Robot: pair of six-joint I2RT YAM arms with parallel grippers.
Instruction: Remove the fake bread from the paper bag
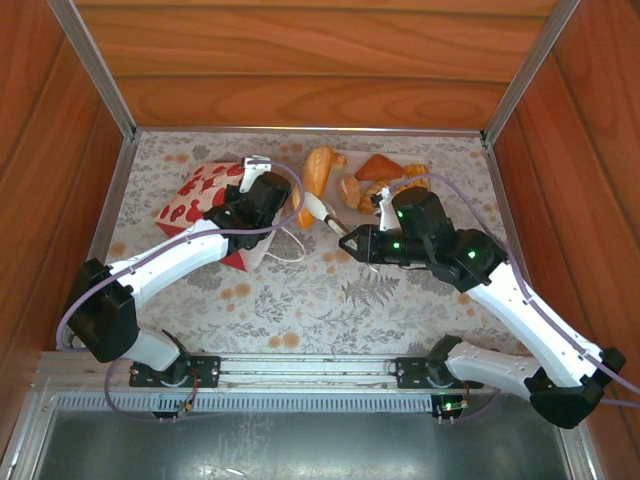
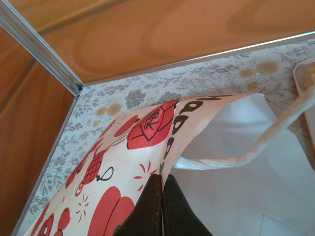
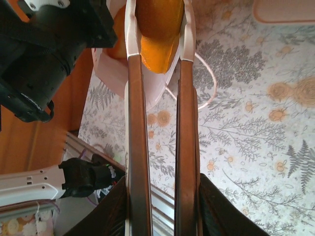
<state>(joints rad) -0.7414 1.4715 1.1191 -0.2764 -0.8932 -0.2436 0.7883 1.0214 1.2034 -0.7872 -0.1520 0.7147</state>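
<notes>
My right end effector (image 3: 162, 206) is pinched narrow around the arms of the tongs (image 3: 138, 147). The tongs have an orange roll (image 3: 157, 34) clamped between their white tips, right at the mouth of the paper bag (image 1: 195, 195). My left end effector (image 2: 161, 206) is fully closed on the bag's printed edge, propping the mouth open.

Further out, a bunch of other pastries (image 1: 380, 180) sit heaped on the pale pink tray (image 3: 285, 12). There might be another orange piece (image 3: 117, 46) just inside the bag, but I honestly can't tell.

So I'd say I'm mid-haul on one roll. Next up: swing it over to the pile without loosening the squeeze, then ease off and drop it. The left side just needs to hold the bag steady.
</notes>
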